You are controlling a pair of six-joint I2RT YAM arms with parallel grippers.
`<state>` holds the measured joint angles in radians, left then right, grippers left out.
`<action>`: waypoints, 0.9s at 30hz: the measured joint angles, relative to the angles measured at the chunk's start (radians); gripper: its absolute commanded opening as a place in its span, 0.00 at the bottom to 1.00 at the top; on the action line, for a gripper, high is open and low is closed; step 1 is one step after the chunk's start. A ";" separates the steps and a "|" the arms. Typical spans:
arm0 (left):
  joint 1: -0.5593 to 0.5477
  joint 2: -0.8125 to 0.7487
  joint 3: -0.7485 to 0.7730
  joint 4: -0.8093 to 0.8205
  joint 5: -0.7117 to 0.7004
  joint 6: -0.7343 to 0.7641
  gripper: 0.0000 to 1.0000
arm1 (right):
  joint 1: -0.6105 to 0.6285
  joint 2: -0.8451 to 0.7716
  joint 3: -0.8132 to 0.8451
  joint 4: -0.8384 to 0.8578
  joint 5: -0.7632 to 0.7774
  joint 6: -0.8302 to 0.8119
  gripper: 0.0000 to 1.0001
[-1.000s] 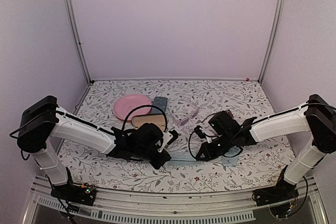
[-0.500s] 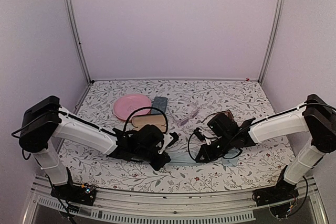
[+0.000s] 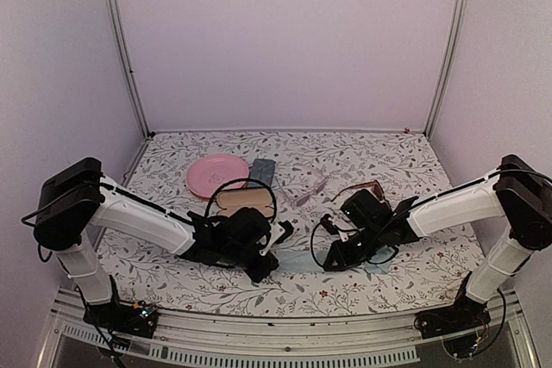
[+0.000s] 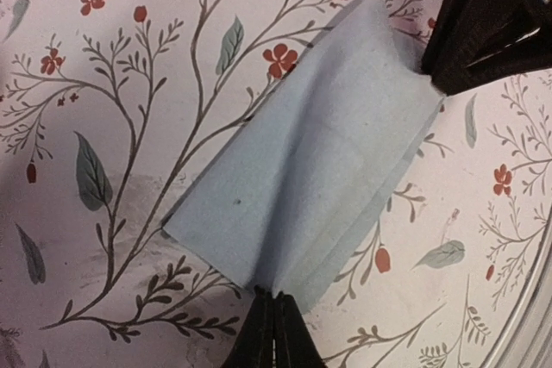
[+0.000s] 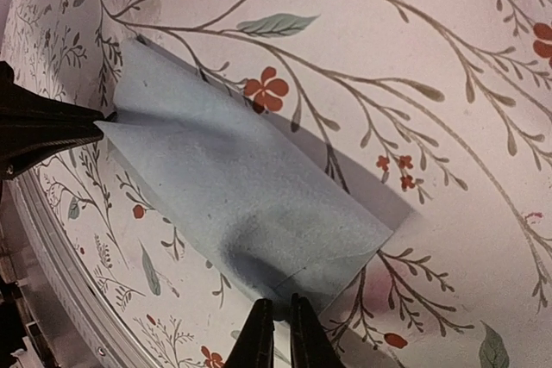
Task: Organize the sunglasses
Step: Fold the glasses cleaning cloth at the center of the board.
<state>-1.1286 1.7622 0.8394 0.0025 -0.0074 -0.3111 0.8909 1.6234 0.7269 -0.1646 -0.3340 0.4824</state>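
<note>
Left claw point(image 4: 274, 299) and right claw point(image 5: 280, 303), on arms stretched low over the desk point(image 3: 405, 161), each begin to open at one end of a blue cloth point(image 4: 302, 187), while the brown sunglasses point(image 3: 366, 187) with dark lenses and the pale pink sunglasses point(image 3: 309, 187) lie apart on the desk beyond them.

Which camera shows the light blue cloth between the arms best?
Left wrist: the light blue cloth lies nearly whole and centred, creases plain. Right wrist shows it too, at a slant. Top external shows only a pale strip.
</note>
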 measured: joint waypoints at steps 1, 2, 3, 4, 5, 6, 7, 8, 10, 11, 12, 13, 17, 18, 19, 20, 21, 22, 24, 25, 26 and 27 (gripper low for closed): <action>0.000 0.000 0.000 -0.005 0.000 0.001 0.08 | 0.000 0.002 -0.001 0.000 0.000 0.000 0.16; 0.000 0.000 0.002 -0.010 -0.001 0.003 0.10 | 0.000 0.002 -0.001 0.002 0.002 0.002 0.18; 0.000 0.000 0.003 -0.015 -0.001 0.003 0.12 | 0.001 0.002 -0.001 0.003 0.002 0.002 0.20; 0.000 0.000 0.003 -0.018 -0.001 0.005 0.14 | 0.001 0.001 -0.001 0.005 0.002 0.002 0.23; -0.001 0.000 0.004 -0.022 -0.002 0.008 0.16 | 0.001 0.001 -0.001 0.005 0.002 0.004 0.25; -0.002 0.000 0.005 -0.025 -0.002 0.008 0.18 | 0.001 0.001 -0.001 0.006 0.001 0.003 0.26; -0.002 0.000 0.006 -0.026 -0.002 0.008 0.21 | 0.002 -0.001 -0.001 0.007 0.002 0.004 0.27; -0.003 0.000 0.007 -0.028 -0.001 0.010 0.23 | 0.004 -0.003 -0.001 0.007 0.003 0.003 0.28; -0.005 0.000 0.009 -0.031 0.000 0.010 0.28 | 0.006 -0.011 -0.001 0.000 0.009 0.004 0.29; -0.005 -0.002 0.010 -0.032 0.001 0.014 0.31 | 0.007 -0.017 -0.001 -0.009 0.015 0.003 0.29; -0.006 -0.003 0.010 -0.033 0.003 0.013 0.34 | 0.007 -0.024 -0.002 -0.017 0.022 0.004 0.29; -0.006 -0.006 0.010 -0.035 0.005 0.013 0.35 | 0.007 -0.032 -0.003 -0.024 0.029 0.004 0.30; -0.006 -0.044 0.010 -0.042 0.022 0.019 0.42 | 0.005 -0.065 -0.009 -0.046 0.051 0.006 0.32; -0.006 -0.058 0.010 -0.042 0.025 0.021 0.43 | 0.003 -0.074 -0.009 -0.050 0.056 0.008 0.32; -0.006 -0.072 0.010 -0.040 0.028 0.023 0.43 | 0.000 -0.083 -0.010 -0.052 0.062 0.009 0.32; -0.006 -0.085 0.010 -0.038 0.031 0.025 0.44 | -0.003 -0.090 -0.010 -0.052 0.064 0.011 0.32; -0.004 -0.097 0.009 -0.032 0.035 0.026 0.44 | -0.010 -0.098 -0.011 -0.051 0.067 0.011 0.32; 0.001 -0.107 0.008 -0.023 0.042 0.027 0.45 | -0.015 -0.100 -0.011 -0.050 0.068 0.012 0.32; 0.009 -0.117 0.005 -0.005 0.049 0.027 0.45 | -0.026 -0.101 -0.011 -0.044 0.070 0.012 0.32; 0.015 -0.118 0.003 0.005 0.050 0.027 0.45 | -0.031 -0.100 -0.011 -0.042 0.070 0.013 0.31; 0.022 -0.118 0.001 0.013 0.049 0.027 0.44 | -0.036 -0.098 -0.010 -0.037 0.071 0.013 0.30; 0.030 -0.118 -0.001 0.021 0.048 0.027 0.44 | -0.038 -0.095 -0.010 -0.032 0.071 0.014 0.29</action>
<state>-1.0988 1.6444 0.8383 0.0231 0.0406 -0.2840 0.8528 1.5280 0.7170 -0.1963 -0.2634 0.4961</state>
